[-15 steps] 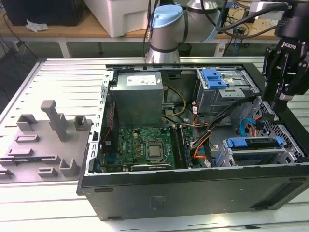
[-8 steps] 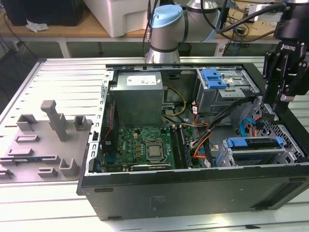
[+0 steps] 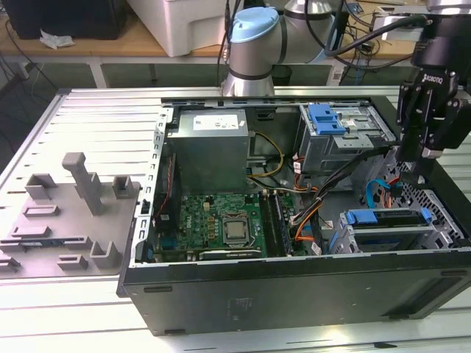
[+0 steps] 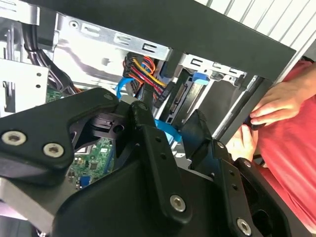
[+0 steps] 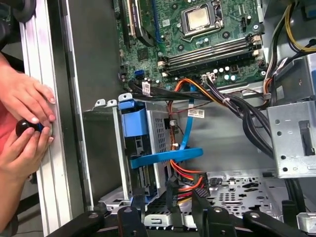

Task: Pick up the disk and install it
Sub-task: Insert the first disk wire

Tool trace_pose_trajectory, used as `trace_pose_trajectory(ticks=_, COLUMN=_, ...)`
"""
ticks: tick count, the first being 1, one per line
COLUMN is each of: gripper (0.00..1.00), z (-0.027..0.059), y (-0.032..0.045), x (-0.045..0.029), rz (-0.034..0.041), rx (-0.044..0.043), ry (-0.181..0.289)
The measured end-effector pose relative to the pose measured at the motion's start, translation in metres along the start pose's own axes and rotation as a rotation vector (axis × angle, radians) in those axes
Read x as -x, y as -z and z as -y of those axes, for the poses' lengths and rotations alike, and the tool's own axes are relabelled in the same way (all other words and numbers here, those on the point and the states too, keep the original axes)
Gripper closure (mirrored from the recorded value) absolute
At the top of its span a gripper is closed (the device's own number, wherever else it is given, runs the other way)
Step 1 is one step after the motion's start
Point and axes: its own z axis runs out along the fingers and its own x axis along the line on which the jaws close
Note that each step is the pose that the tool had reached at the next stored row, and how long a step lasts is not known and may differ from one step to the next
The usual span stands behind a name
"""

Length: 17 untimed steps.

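Disk (image 3: 386,218) in drive bay (image 3: 340,240) of case (image 3: 294,290)

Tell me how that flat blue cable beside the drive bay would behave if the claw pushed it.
The flat blue cable is probably floppy: in the first wrist view it folds sharply beside the silver metal drive cage. Thin as it is, it likely weighs little and would bend aside. Its ends look tethered, so a hard push might tug its plugs.
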Motion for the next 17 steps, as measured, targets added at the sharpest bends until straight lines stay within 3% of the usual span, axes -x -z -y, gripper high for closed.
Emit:
trace_pose_trajectory(ticks=4, gripper=0.49, z=0.0002, y=-0.0011, x=0.0046, rz=-0.0052, rx=0.0010, ry=-0.004)
trace_pose_trajectory(ticks=8, gripper=0.49, z=0.0046, y=-0.0040, x=0.0068, rz=-0.0084, rx=0.0091, ry=-0.023)
trace_pose_trajectory(ticks=12, gripper=0.49, z=0.0074, y=-0.0087, x=0.0093, rz=-0.0128, rx=0.0345, ry=-0.084)
trace_pose_trajectory(ticks=14, gripper=0.49, z=0.0084, y=-0.0098, x=0.0108, rz=-0.0228, rx=0.0337, ry=-0.087)
trace_pose_trajectory(ticks=16, gripper=0.49, z=0.0092, y=-0.0104, x=0.0127, rz=-0.0408, rx=0.0318, ry=-0.087)
trace_pose_trajectory(ticks=17, gripper=0.49, z=0.0095, y=-0.0108, x=0.0134, rz=-0.0556, rx=0.0309, ry=-0.088)
